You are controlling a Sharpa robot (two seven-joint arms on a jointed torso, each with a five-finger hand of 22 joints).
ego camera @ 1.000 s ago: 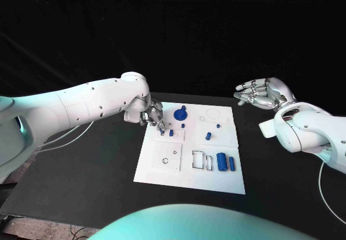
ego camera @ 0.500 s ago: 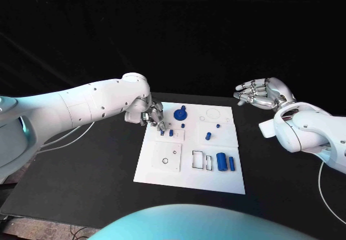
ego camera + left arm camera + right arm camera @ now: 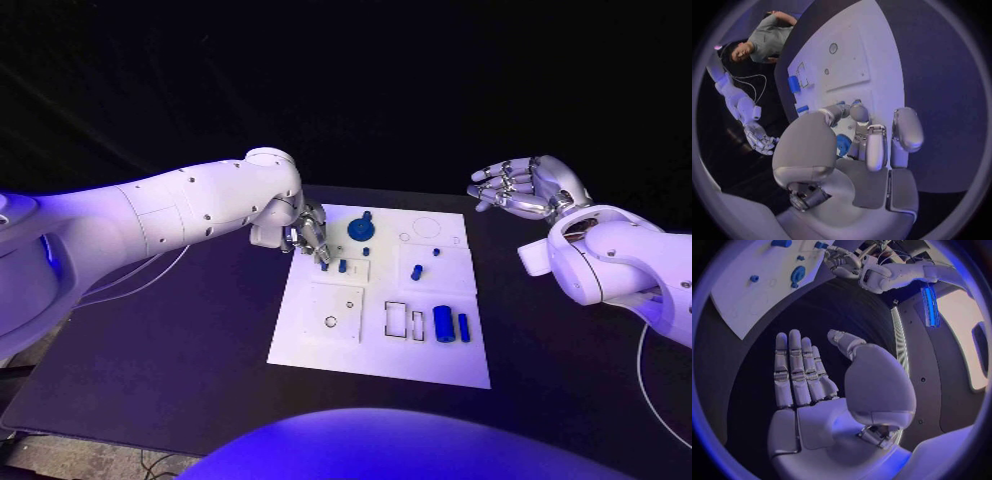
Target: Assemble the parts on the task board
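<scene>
On the black table (image 3: pixel 173 360) the white rectangular task board (image 3: pixel 382 350) lies lengthwise away from the robot. Nearest on it sit a small white square plate with a ring-shaped hole (image 3: pixel 335 310), two outlined rectangular slots (image 3: pixel 404 320), and two blue parts side by side: one thick blue cylinder (image 3: pixel 443 323) and one thin blue bar (image 3: pixel 462 325) just beside it. Further back, one short blue peg (image 3: pixel 415 271) lies near the board's middle, one small blue stud (image 3: pixel 437 252) lies beyond it, and two small blue pins (image 3: pixel 333 265) stand on a second white square plate by the left edge. At the far end one blue round gear-like disc (image 3: pixel 361 229) rests next to a faint circular outline (image 3: pixel 427 229).

The left hand (image 3: pixel 306 236) reaches in over the board's far left corner, palm down, the white left arm (image 3: pixel 173 210) sloping down to it from the left. Its fingertips (image 3: pixel 856 111) are drawn close together and held above the two blue pins; whether they actually pinch one cannot be told.

The right hand (image 3: pixel 522 188) is raised well clear of the board, off its far right corner, above the table. In the right wrist view its fingers (image 3: pixel 795 370) are stretched out straight and side by side, thumb apart, palm empty.
</scene>
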